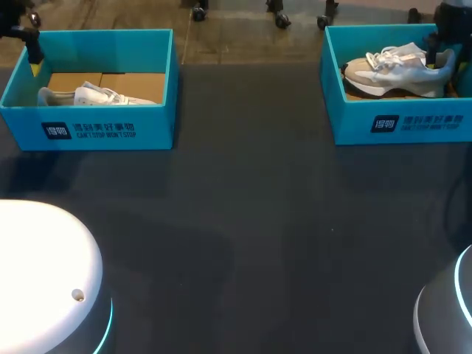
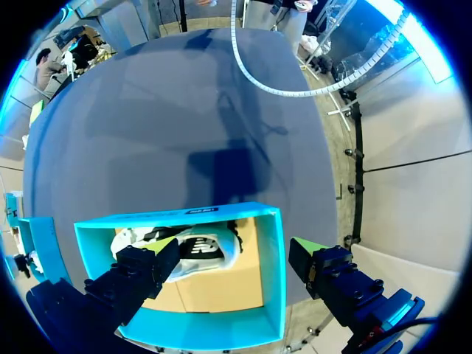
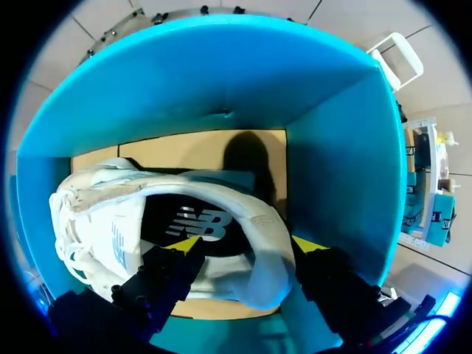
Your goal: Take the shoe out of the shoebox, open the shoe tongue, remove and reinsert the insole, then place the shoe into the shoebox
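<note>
A white and grey shoe [image 1: 394,70] lies in the teal shoebox [image 1: 442,122] at the table's far right. My right gripper [image 1: 440,55] reaches down into that box at the shoe's heel. In the right wrist view the right gripper [image 3: 240,242] straddles the heel collar [image 3: 269,251]. One finger is inside the shoe [image 3: 103,236] over the dark insole [image 3: 192,221], the other outside the heel near the box wall [image 3: 339,162]. A gap shows beside the inner finger, so it is open. My left gripper [image 1: 33,66] hangs open over the far left box's back corner.
A second teal shoebox [image 1: 147,125] stands at the far left with a white shoe [image 1: 96,96] lying against its front wall. In the left wrist view this box [image 2: 273,265] and shoe [image 2: 199,251] lie under the left gripper [image 2: 234,245]. Dark tabletop [image 1: 251,221] stretches between the boxes.
</note>
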`<state>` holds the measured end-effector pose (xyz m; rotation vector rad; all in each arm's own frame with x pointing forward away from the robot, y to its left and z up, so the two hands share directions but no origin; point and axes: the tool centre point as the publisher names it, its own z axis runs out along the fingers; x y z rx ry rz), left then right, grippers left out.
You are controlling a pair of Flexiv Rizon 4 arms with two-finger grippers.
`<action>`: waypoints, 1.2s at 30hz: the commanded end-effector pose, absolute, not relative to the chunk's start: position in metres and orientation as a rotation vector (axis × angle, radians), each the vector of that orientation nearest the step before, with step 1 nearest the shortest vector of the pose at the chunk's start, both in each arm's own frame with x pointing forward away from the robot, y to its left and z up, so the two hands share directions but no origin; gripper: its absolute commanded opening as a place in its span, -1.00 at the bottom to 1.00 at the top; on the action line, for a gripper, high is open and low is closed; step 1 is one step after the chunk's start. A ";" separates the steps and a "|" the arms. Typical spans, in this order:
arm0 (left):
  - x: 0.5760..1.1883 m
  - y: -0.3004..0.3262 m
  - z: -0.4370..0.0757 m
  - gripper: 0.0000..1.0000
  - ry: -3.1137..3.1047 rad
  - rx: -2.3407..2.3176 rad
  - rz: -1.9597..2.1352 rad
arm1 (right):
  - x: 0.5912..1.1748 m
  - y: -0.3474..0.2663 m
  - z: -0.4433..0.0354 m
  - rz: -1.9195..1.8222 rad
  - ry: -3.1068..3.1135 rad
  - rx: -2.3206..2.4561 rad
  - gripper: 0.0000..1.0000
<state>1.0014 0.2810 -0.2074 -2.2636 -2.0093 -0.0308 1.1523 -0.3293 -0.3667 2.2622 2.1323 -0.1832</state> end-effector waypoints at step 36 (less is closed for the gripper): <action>1.001 0.281 -0.207 1.00 -2.008 -2.265 -0.034 | 1.161 -0.324 -0.382 -0.211 2.131 2.286 0.56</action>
